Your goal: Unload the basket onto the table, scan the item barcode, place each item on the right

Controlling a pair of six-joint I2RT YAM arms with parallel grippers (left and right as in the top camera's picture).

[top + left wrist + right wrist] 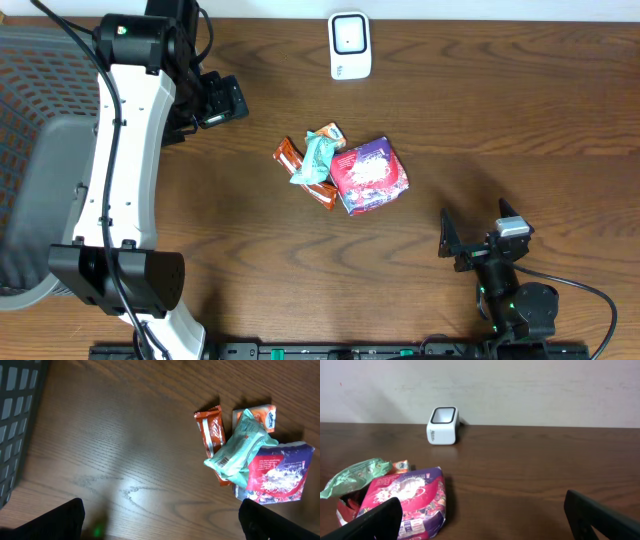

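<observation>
At the near edge of the desk [560, 120], the right hand [478, 232] hovers with its fingers spread wide apart and nothing between them. Bare wood lies between it and the pile of packets, which is further in and to its left.

The pile is at mid-desk. A red and purple pouch [370, 176] is its nearest and largest piece. A teal packet [235, 450] lies tilted across the others, its barcode facing up. Under it are an orange-brown bar [211, 430] and an orange tissue pack [262, 414], all touching.

Beyond the pile and to the left, the left hand [160, 507] hovers over bare wood, its fingers also wide apart and empty. The pile is off to its side, well apart from it. A grey mesh basket [30, 90] stands at the left edge, behind that arm.

Farthest back, the white barcode scanner [350, 45] stands alone near the wall, with clear desk between it and the packets.
</observation>
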